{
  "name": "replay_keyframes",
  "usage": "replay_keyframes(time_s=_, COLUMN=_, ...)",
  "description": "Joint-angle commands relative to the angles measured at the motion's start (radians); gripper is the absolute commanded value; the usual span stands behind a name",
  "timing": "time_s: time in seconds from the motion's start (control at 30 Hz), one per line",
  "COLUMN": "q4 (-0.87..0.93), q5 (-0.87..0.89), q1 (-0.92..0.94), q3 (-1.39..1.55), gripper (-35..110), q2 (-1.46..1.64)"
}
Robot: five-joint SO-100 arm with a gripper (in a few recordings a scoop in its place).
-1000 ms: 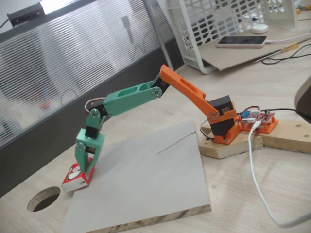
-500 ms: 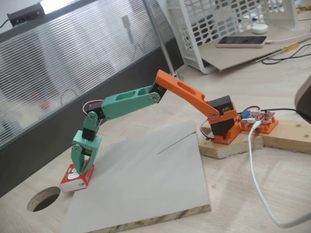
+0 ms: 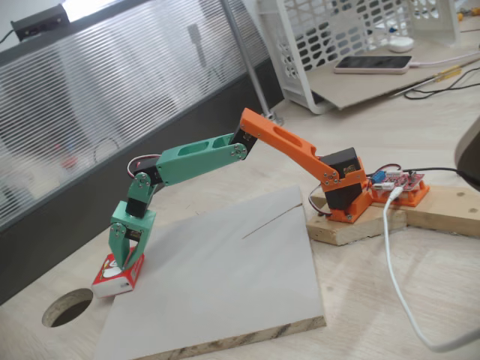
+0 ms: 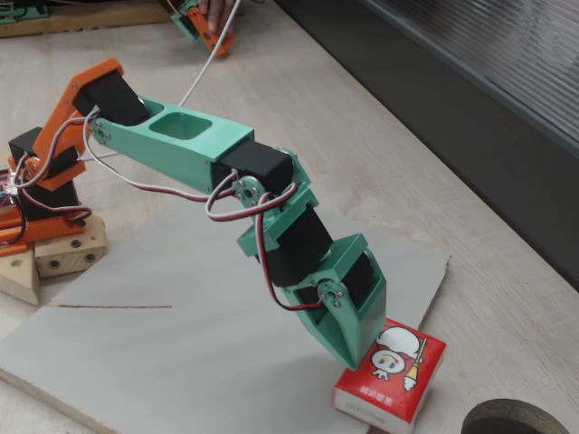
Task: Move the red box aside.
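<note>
The red box lies across the left edge of the pale wooden board, partly on it and jutting out over the table. Its top shows a white cartoon figure and its sides are red and white. My green gripper points steeply down, and its tip rests on the box edge nearest the board's middle. The jaws taper together to one point and do not straddle the box. Nothing is held between them.
A round hole in the table opens just beyond the box, also seen in a fixed view as the hole. A dark wall panel runs behind. My orange base sits on wood blocks, with a white cable beside it.
The arm stretched out and dropped slightly lower, and the gripper and red box shifted a little left. The box's tilt hardly changed. Almost nothing moved over the last half second.
</note>
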Motion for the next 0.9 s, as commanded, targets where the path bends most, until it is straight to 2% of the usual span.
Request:
replay_keyframes(time_s=0.0, q4=0.006, q5=0.015, q1=-0.012, q3=-0.011, gripper=4, q2=-0.063)
replay_keyframes(time_s=0.47, q4=0.008, q5=0.015, q1=-0.018, q3=-0.012, gripper=4, q2=-0.120)
replay_keyframes(time_s=0.87, q4=0.006, q5=0.015, q1=-0.130, q3=-0.123, gripper=4, q2=-0.137)
